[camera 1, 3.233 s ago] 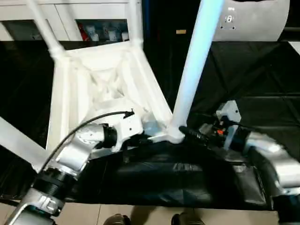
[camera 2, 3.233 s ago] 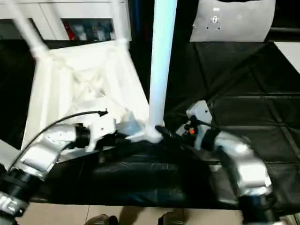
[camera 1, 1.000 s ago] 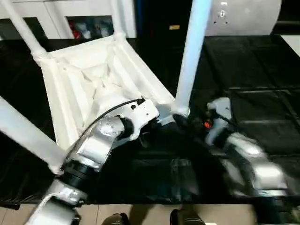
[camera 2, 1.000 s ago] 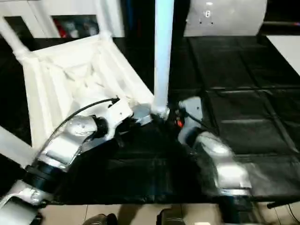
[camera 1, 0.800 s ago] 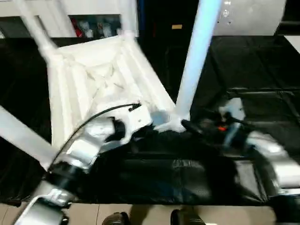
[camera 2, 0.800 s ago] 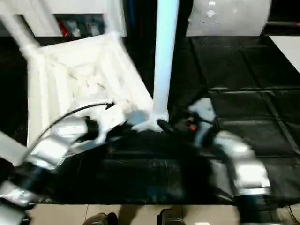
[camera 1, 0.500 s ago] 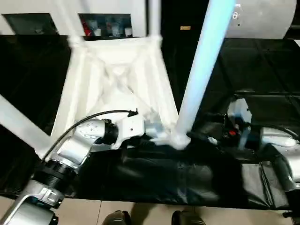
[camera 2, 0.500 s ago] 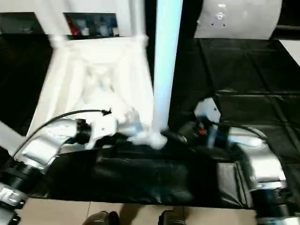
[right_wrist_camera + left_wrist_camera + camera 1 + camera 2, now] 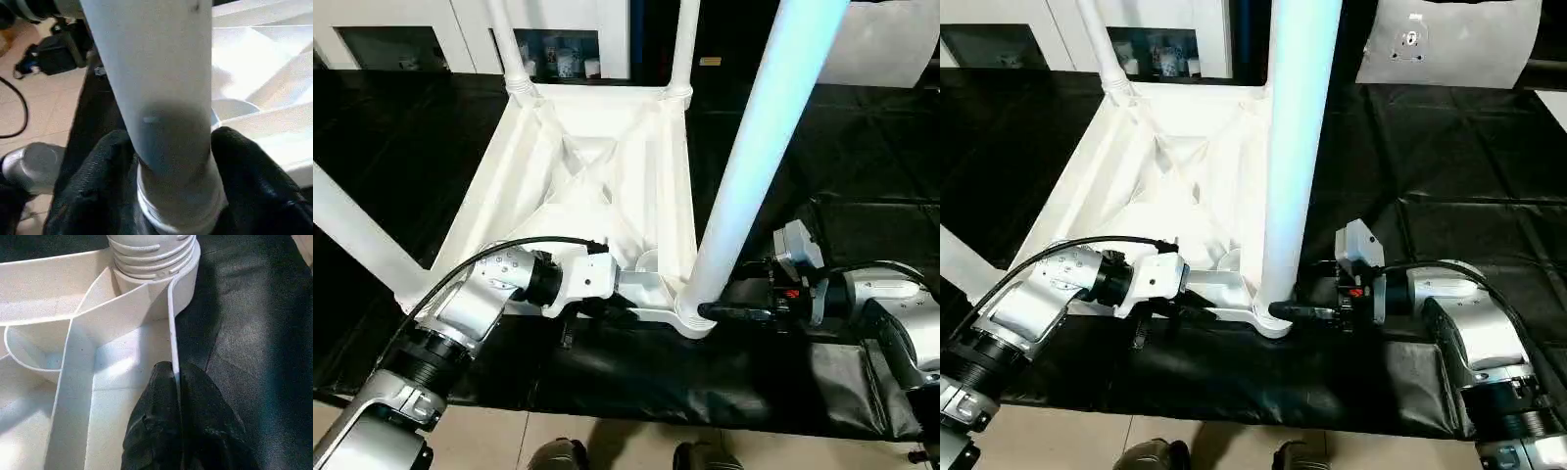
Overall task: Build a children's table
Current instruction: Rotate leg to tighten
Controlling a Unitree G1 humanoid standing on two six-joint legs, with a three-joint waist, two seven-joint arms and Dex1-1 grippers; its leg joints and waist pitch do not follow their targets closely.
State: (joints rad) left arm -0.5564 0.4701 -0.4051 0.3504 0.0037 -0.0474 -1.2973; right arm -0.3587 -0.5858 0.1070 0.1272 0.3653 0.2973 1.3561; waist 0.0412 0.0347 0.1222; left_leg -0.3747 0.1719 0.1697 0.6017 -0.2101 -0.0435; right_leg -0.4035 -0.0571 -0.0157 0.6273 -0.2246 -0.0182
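A: Table?

B: Tabletop (image 9: 597,186) upside down, center-left of frame on the black sheet (image 9: 862,147), legs up; nearest leg (image 9: 754,157) right of center.

A: Fingers?

B: My left gripper (image 9: 176,382) is pinched on the tabletop's rim wall. My right gripper (image 9: 171,161) straddles that leg's base, fingers (image 9: 244,166) touching both sides.
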